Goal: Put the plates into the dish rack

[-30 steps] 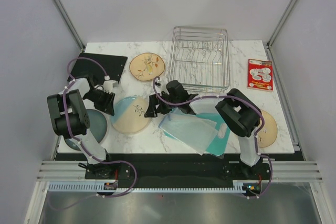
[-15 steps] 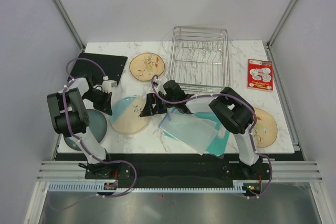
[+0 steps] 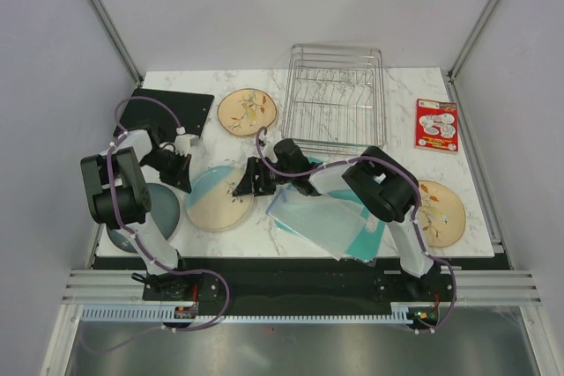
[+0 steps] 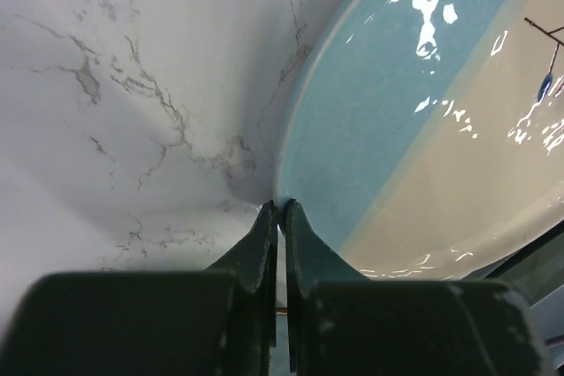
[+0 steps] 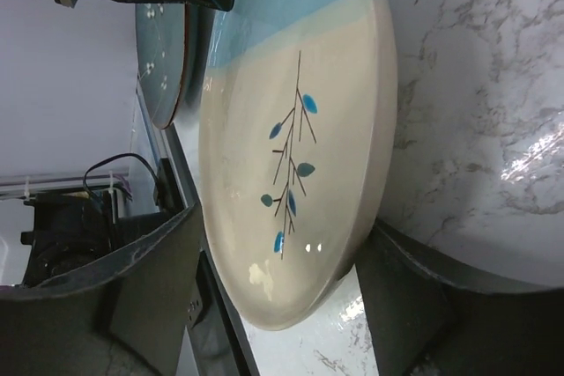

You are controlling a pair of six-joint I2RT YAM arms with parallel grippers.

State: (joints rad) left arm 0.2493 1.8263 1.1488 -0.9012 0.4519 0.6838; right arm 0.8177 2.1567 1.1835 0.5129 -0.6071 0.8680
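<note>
The cream-and-blue plate [image 5: 291,129] was straddled at its rim by the right gripper [image 5: 284,228], whose fingers were spread wide on either side of it. The left gripper [image 4: 279,207] was seen closed, its tips touching the plate's blue edge. The dish rack [image 3: 335,99] stood well apart from both grippers, nearer the right one.

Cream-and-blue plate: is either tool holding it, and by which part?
Not gripped yet. The right tool is open, its fingers straddling the plate at its cream rim; the left tool is shut, tips at the blue rim, clamping nothing.
</note>
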